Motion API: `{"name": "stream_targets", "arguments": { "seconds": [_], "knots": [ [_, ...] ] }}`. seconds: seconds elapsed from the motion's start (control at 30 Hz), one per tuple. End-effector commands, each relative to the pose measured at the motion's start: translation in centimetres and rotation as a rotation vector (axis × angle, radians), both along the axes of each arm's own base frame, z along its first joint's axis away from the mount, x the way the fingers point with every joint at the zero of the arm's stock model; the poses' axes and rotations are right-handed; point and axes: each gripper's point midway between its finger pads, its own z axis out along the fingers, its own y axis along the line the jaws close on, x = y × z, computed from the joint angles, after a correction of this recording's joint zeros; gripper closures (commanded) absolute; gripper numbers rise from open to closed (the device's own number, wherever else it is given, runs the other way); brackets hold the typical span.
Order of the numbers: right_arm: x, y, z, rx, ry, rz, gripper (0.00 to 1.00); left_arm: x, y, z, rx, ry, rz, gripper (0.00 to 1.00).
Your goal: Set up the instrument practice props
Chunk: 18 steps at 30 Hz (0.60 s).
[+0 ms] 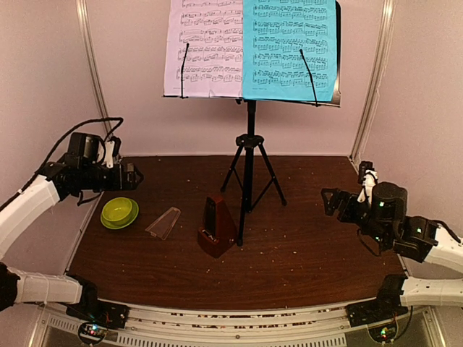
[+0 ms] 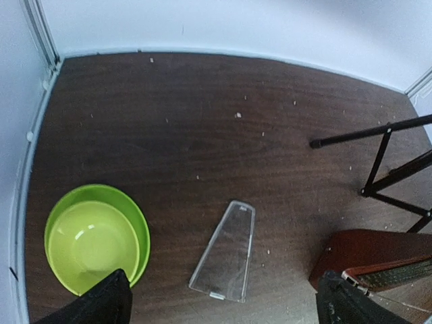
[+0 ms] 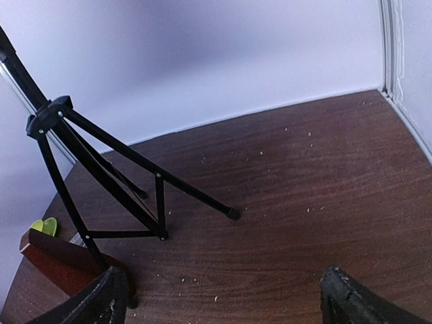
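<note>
Dark fingertips (image 2: 94,304) of my left claw (image 2: 219,300) frame the bottom of the left wrist view. They are spread wide and hold nothing. Between them, at 12 o'clock from the claw, the clear cover (image 2: 226,251) lies flat on the brown table (image 2: 202,115). Its long axis runs from about 7 o'clock to 1 o'clock, with the narrow end pointing away from me. A lime-green bowl (image 2: 94,239) sits near it at 9 o'clock. The wooden metronome (image 2: 378,260) is at 3 o'clock, near the cover but not touching it.

From overhead, my left claw (image 1: 134,176) hangs above the table's left side, and the cover (image 1: 163,223) lies at 5 o'clock from it. The metronome (image 1: 217,225) stands upright and uncovered, just beside a leg of the music stand (image 1: 249,166). A white sheet (image 1: 206,47) and a cyan sheet (image 1: 289,47) rest side by side on the stand's desk.

My right claw (image 1: 329,199) is also spread wide and holds nothing. It hovers at the table's right side, with the stand's legs between it and the cover.

I judge that the stand and sheets are done. If the cover needs another move, my left arm is plainly nearer. I would grip across the cover's short width, square to that 7-to-1 line. Clear plastic lying flat may slip from the fingers.
</note>
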Motion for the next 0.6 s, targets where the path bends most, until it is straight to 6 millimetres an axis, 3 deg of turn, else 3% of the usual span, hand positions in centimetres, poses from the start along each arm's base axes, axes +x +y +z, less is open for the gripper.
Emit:
{"name": "stream_targets", "arguments": {
  "seconds": [0.0, 0.13, 0.27, 0.57],
  "knots": [
    [-0.8, 0.7, -2.9, 0.067, 0.084, 0.042, 0.00, -1.3, -1.1, -3.9, -0.091, 0.073, -0.020, 0.02],
    [-1.0, 1.4, -4.7, 0.075, 0.118, 0.070, 0.00, -2.5, -1.2, -7.0, -0.135, 0.116, -0.006, 0.02],
    [-0.9, 2.1, -5.3, 0.070, 0.138, 0.096, 0.00, -3.1, -1.0, -8.4, -0.155, 0.128, 0.018, 0.02],
    [-0.3, 3.5, -4.9, 0.055, 0.143, 0.134, 0.00, -3.1, -0.3, -8.1, -0.146, 0.106, 0.056, 0.02]
  ]
}}
